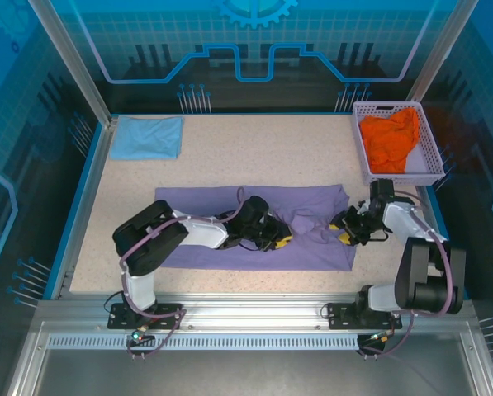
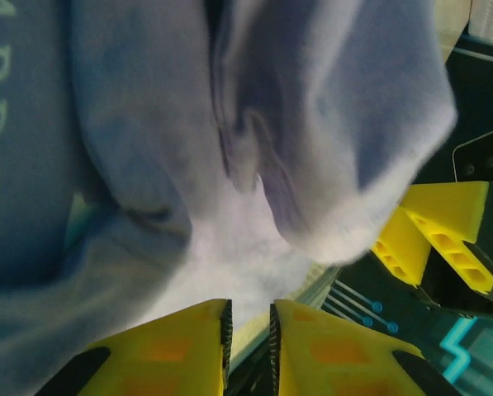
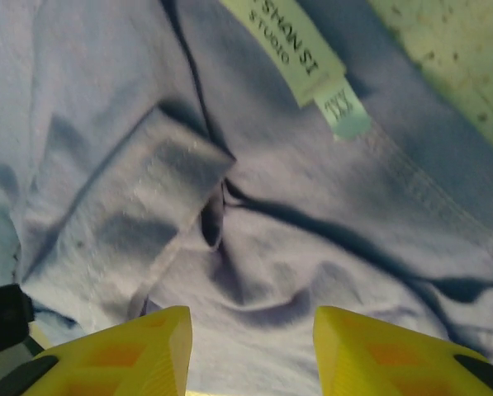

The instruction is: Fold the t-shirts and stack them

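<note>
The lavender-purple t-shirt [image 1: 201, 208] lies as a long band across the middle of the table, bunched near its right end. My left gripper [image 1: 281, 240] rests low on that bunched part. In the left wrist view its yellow fingers [image 2: 250, 309] stand a narrow gap apart with nothing between them, and a fold of the lavender cloth [image 2: 147, 124] hangs just ahead. My right gripper [image 1: 343, 231] sits at the shirt's right end. It is open [image 3: 253, 318] over wrinkled lavender cloth [image 3: 312, 206] near the neck label [image 3: 296, 49]. A folded light blue t-shirt [image 1: 149, 137] lies at the back left. The orange t-shirt [image 1: 391, 139] is heaped in the basket.
The pale lattice basket [image 1: 363, 161] stands at the back right corner, close behind my right arm. A blue rim [image 1: 87, 190] borders the table on the left. The right gripper's yellow fingers [image 2: 440, 239] show close by in the left wrist view.
</note>
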